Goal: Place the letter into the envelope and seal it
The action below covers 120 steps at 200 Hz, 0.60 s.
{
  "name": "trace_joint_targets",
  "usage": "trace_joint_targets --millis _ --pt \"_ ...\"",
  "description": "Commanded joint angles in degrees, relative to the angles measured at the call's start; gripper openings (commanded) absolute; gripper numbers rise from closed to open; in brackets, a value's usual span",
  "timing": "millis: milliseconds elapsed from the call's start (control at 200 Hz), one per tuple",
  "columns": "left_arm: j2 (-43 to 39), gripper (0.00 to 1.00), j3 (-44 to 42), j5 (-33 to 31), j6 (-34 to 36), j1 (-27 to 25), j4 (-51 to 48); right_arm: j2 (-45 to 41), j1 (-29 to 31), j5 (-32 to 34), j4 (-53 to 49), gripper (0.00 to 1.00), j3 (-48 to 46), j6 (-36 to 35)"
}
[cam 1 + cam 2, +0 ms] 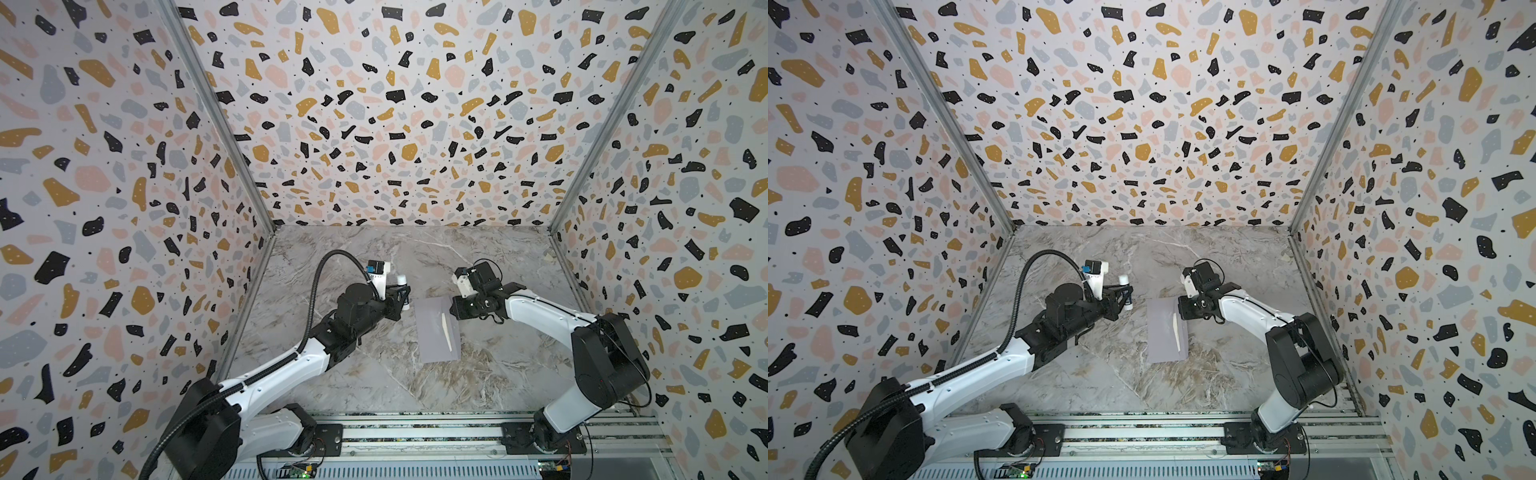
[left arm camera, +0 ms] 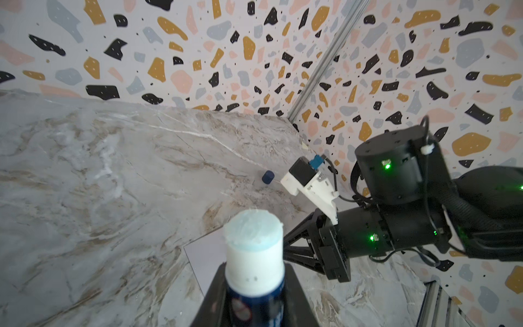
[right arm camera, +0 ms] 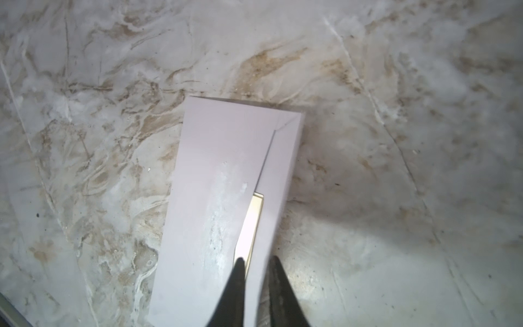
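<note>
only in the right wrist view: close detail of the envelope [image 3: 215, 170], namely a whitish smeared streak down its main panel, a diagonal seam at one corner, and a slit showing a cream sliver of the letter [image 3: 250, 226] tucked inside. right gripper [image 3: 257, 262] down at the envelope's end, jaws a little apart, tips on either side of the narrow strip beside the slit; cannot tell whether pinching the paper or merely resting on it.

only in the left wrist view: a small dark blue cap [image 2: 267, 177] lying on the marble table [image 2: 99, 170], farther back and apart from the envelope; also the pale, roughened tip of the uncapped glue stick [image 2: 254, 249], dark barrel clamped in the left gripper [image 2: 256, 283], jaws pressed against both sides. behind the stick, one envelope corner and the right arm [image 2: 396, 226].

only in both top views: the whole layout at once. envelope [image 1: 438, 332] [image 1: 1166, 332] flat on the table, about the middle, between the two arms. long axis running from the far side toward the robot's base, near end leaning slightly right. letter sliver [image 1: 445, 332] [image 1: 1176, 332] parallel to that axis, close to the right long edge, the rest hidden inside. right gripper [image 1: 454, 311] at the far right corner, over the paper. left gripper [image 1: 401, 296] just beside the far left corner, clear of the paper, glue stick in its grip.
</note>
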Motion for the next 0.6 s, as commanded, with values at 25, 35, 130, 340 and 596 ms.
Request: trace_joint_targets --millis 25,35,130,340,596 --pt "2.44 0.0 -1.35 0.16 -1.17 -0.52 6.77 -0.59 -0.67 -7.11 0.43 0.36 2.87 -1.33" --pt "2.63 0.0 -1.42 0.16 -1.17 -0.52 6.98 -0.77 -0.72 -7.28 0.62 0.37 2.87 -1.27" --pt "5.28 0.0 -2.43 0.52 -1.5 -0.68 9.42 -4.1 -1.69 -7.97 3.23 0.42 1.3 -1.04" --pt "12.3 0.0 -2.71 2.36 -1.75 -2.31 15.12 -13.46 -6.86 -4.23 9.42 0.4 -6.45 -0.32" --pt "19.0 0.0 -2.42 1.3 -1.74 -4.02 17.67 -12.67 -11.4 -5.89 12.71 0.25 -11.43 1.49"
